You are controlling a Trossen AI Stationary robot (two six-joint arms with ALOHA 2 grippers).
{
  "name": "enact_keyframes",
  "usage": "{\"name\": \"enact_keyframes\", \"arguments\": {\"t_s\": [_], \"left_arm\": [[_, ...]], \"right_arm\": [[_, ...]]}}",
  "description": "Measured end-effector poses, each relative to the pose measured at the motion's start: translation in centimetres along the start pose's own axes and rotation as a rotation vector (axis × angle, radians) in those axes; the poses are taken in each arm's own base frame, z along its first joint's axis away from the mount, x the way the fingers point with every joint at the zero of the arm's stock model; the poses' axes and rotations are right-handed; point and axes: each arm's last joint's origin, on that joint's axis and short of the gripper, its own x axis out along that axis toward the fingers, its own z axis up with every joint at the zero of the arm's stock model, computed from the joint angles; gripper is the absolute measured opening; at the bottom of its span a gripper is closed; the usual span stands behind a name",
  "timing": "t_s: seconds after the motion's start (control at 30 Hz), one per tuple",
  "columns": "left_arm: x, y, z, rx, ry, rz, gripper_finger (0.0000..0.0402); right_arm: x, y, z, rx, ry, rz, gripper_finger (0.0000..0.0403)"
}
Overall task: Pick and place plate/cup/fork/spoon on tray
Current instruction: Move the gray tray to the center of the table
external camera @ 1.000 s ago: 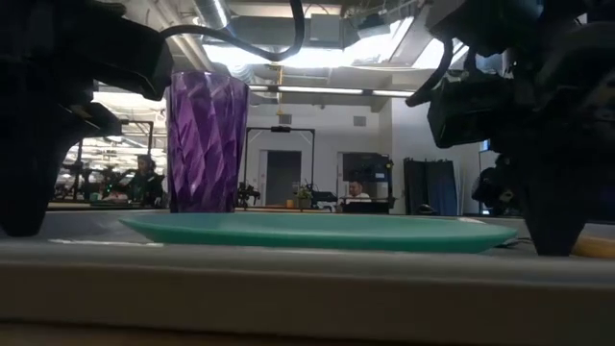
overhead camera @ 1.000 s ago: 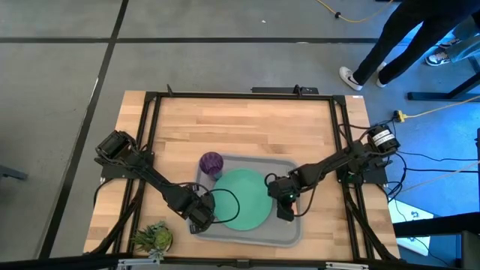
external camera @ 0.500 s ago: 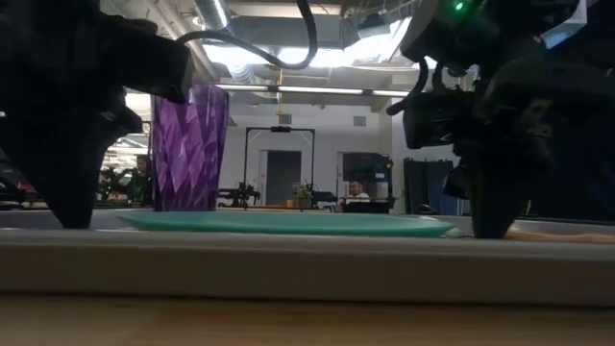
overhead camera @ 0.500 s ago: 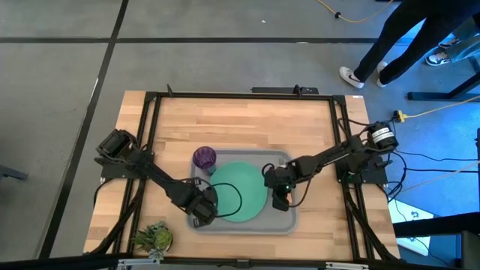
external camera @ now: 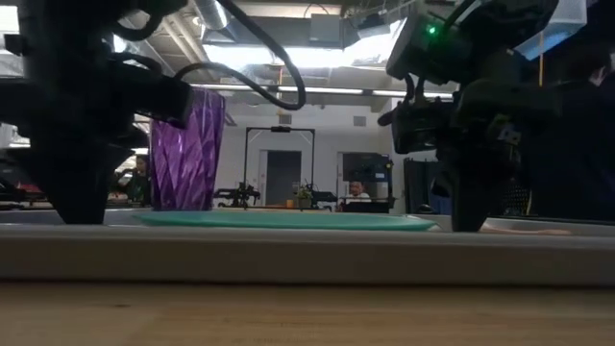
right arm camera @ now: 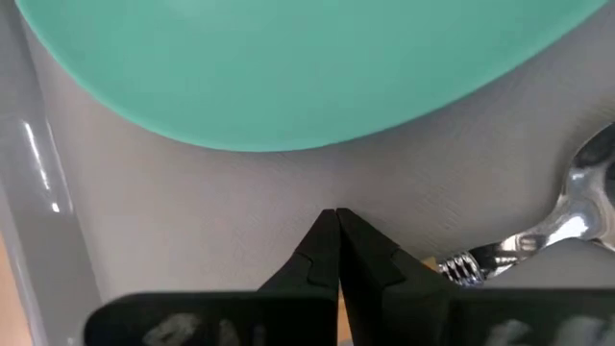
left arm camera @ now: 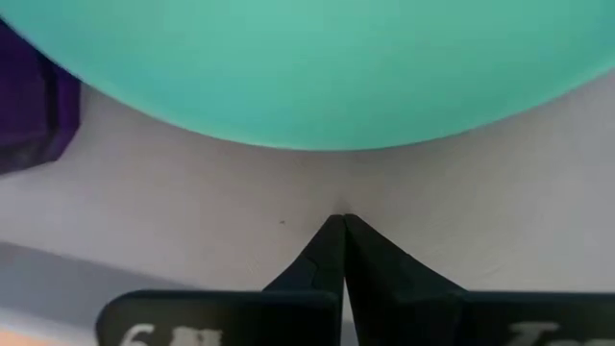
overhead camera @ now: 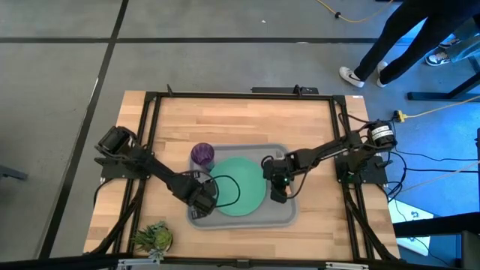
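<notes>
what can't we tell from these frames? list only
- Fork: high view, not findable; the right hand and its arm cover that side of the tray.
- Spoon: right wrist view, bowl cut off by the picture's edge; handle hidden behind the shut fingers.
- Cup: left wrist view, only a cropped corner.
- Plate: low view, edge-on, so its top surface is unseen.
- Left hand: low view, just a dark silhouette.

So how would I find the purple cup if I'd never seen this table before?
Look for the big light-grey tray in the middle of the wooden table. A round green plate lies on it. The cup stands at the tray's far left corner, right beside the plate: it is the only purple, see-through, upright thing there.
</notes>
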Motion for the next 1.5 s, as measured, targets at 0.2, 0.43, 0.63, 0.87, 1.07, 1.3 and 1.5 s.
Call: {"name": "enact_keyframes", "arguments": {"t_s": [0.2,0.43,0.63,0.87,1.07,1.3,1.5], "left_arm": [[0.3,0.9,0.7,0.041,0.008,0.01,0.0],[0.6,2.2,1.6,0.066,0.009,0.043,0.0],[0.8,2.9,2.1,0.066,0.011,0.054,0.0],[1.0,3.5,2.5,0.067,0.001,0.083,0.0],[1.1,4.0,2.8,0.059,-0.01,0.116,0.0],[0.7,4.2,2.9,0.044,-0.025,0.114,0.0],[-1.1,4.6,2.9,0.001,-0.077,0.07,0.0]], "right_arm": [[-0.1,-0.7,0.2,0.02,-0.004,-0.009,0.0003],[-0.3,-1.6,0.6,0.024,-0.016,-0.025,0.0003],[-0.5,-2.3,0.9,0.014,-0.024,-0.033,0.0003],[-0.7,-3.1,1.1,0.009,-0.028,-0.052,0.0003],[-0.8,-3.5,1.3,-0.003,-0.033,-0.061,0.0003],[-1.1,-3.5,1.4,-0.019,-0.052,-0.069,0.0003],[-2.3,-3.4,1.3,-0.023,-0.08,-0.094,0.0003]]}}
